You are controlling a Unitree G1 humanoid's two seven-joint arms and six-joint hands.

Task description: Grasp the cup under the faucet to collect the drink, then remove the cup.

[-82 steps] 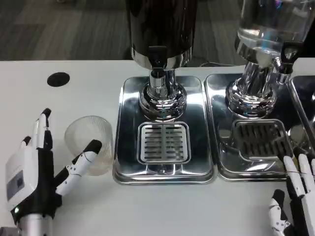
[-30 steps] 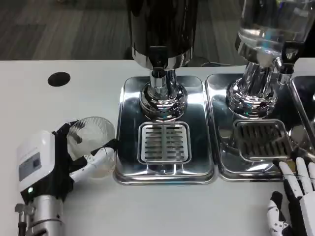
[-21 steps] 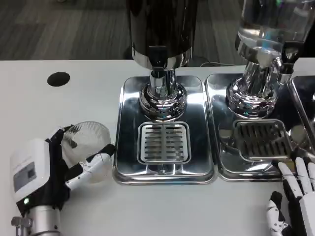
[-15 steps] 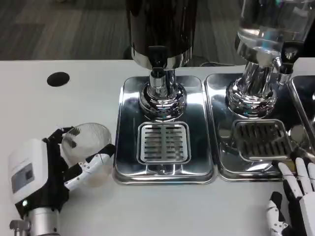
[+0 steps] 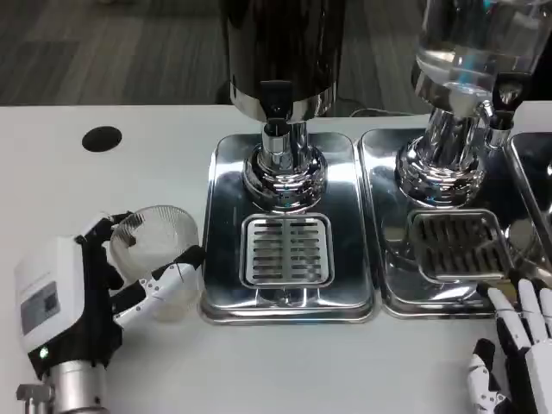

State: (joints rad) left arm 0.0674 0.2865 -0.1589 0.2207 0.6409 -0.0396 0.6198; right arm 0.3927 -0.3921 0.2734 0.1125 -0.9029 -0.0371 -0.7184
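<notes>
Head view shows the clear plastic cup (image 5: pixel 159 250) on the white bench (image 5: pixel 103 185), just left of the left steel drip tray (image 5: pixel 226 224) and well short of the dark dispenser's faucet (image 5: pixel 277 116). Left hand (image 5: pixel 82 297) wraps around the cup, thumb (image 5: pixel 164 280) on its near right side and fingers (image 5: pixel 97 235) curled at its left rim. Behind the slotted grate (image 5: pixel 287 250) stands the chrome dispenser base (image 5: pixel 283 172). A second tray (image 5: pixel 405 285) to the right carries a clear dispenser (image 5: pixel 470 60). Right hand (image 5: pixel 516 358) rests at the bench's near right edge, its fingers spread and holding nothing.
</notes>
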